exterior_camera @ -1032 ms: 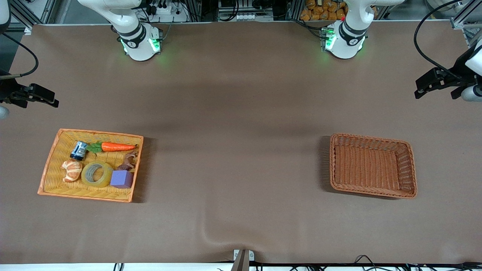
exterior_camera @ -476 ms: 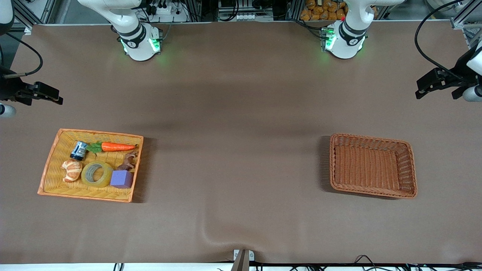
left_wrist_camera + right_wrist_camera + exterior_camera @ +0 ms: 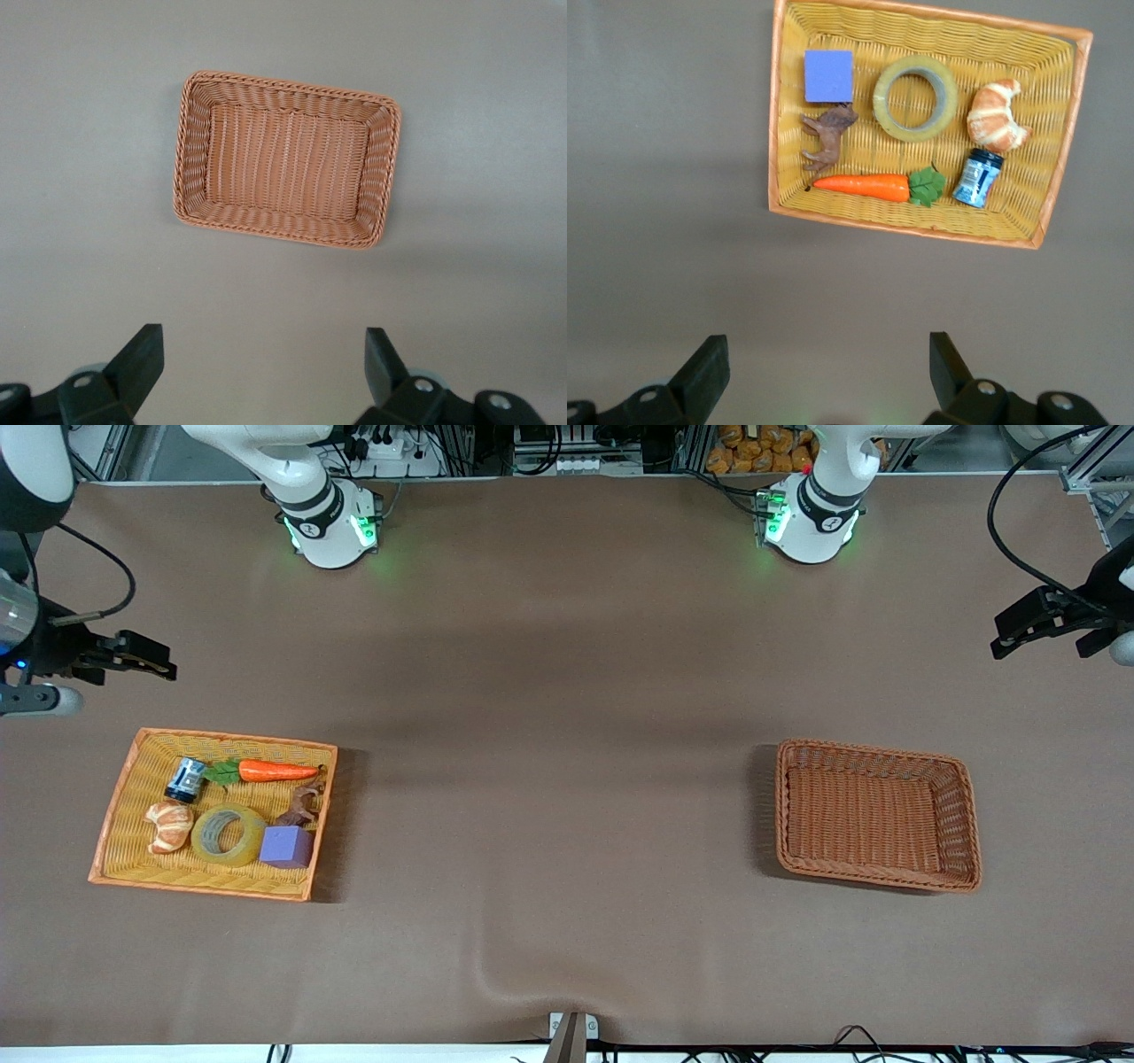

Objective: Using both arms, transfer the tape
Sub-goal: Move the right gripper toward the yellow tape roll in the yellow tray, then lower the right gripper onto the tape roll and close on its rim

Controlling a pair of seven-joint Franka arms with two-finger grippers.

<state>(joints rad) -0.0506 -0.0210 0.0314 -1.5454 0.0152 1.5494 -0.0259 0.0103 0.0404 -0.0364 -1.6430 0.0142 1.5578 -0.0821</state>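
The tape point(image 3: 229, 835), a translucent yellowish ring with a grey core, lies flat in the yellow wicker tray point(image 3: 124, 797) between a croissant point(image 3: 168, 825) and a purple cube point(image 3: 286, 847). It also shows in the right wrist view point(image 3: 915, 98). My right gripper point(image 3: 151, 660) is open and empty, up over bare table beside the tray, at the right arm's end. In its own view point(image 3: 826, 359) it is apart from the tray point(image 3: 1063, 150). My left gripper point(image 3: 1019, 627) is open and empty, high over the table's edge at the left arm's end; its own view point(image 3: 264, 350) shows nothing between the fingers.
The tray also holds a carrot point(image 3: 276, 771), a blue can point(image 3: 184, 779) and a brown animal figure point(image 3: 301, 806). An empty brown wicker basket point(image 3: 961, 815) sits toward the left arm's end and shows in the left wrist view point(image 3: 190, 150). The cloth has a ridge point(image 3: 496, 979) at the front edge.
My right gripper has moved inward over the table toward the tray's end. My left gripper has drifted slightly outward. The tape and other things have not moved.
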